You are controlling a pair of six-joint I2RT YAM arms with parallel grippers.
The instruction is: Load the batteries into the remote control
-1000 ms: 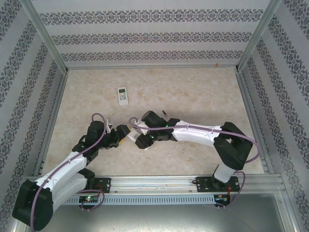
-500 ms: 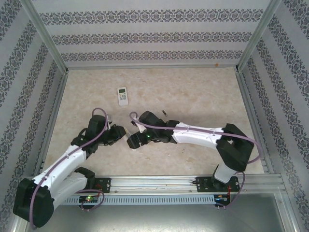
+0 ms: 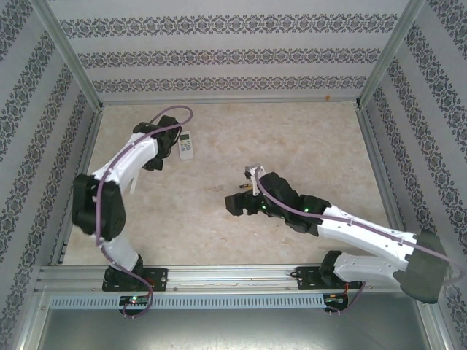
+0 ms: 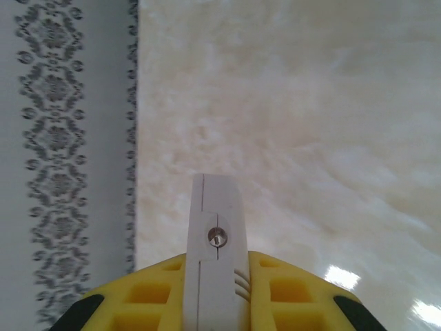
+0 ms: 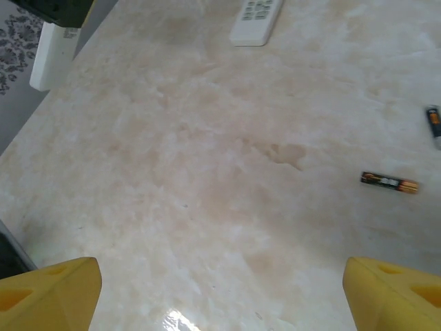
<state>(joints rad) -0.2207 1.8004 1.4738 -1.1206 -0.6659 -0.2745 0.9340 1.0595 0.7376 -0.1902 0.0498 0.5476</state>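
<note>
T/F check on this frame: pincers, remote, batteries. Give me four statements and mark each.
1. The left pincer is shut on a white plastic piece. True.
2. The right pincer holds a battery. False: it is open and empty. The nearest battery lies on the table ahead of it.
3. The white remote lies flat on the table, buttons up. True.
4. A second battery sits inside the remote. False: it lies on the bare table, apart from the remote.
</note>
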